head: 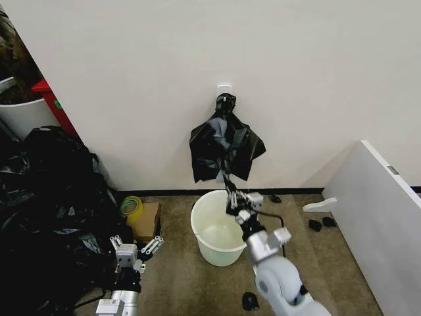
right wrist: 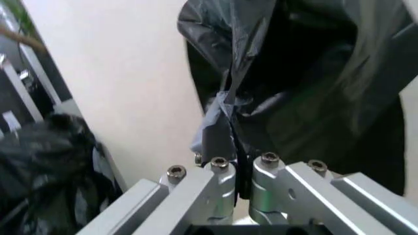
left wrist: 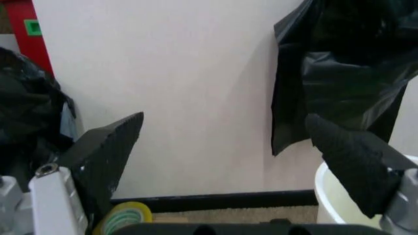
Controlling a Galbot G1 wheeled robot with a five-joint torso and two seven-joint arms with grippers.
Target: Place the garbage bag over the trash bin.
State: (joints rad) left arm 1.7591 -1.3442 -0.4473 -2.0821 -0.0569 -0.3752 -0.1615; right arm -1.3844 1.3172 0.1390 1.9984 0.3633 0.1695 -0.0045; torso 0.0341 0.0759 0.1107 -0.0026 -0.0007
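While raised above trash bin (head: 218,236), right pincer (head: 231,191) clamped on garbage bag (head: 225,146).

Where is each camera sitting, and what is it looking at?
Head view: high on the robot's head, looking down at the trash bin, the garbage bag hanging on the wall; both arms show.
Left wrist view: low on the left arm, facing the wall; left gripper open.
Right wrist view: on the right arm, facing up; right gripper pinching the bag.
Shared: all three see the bag; head and left wrist views share the yellow tape roll.
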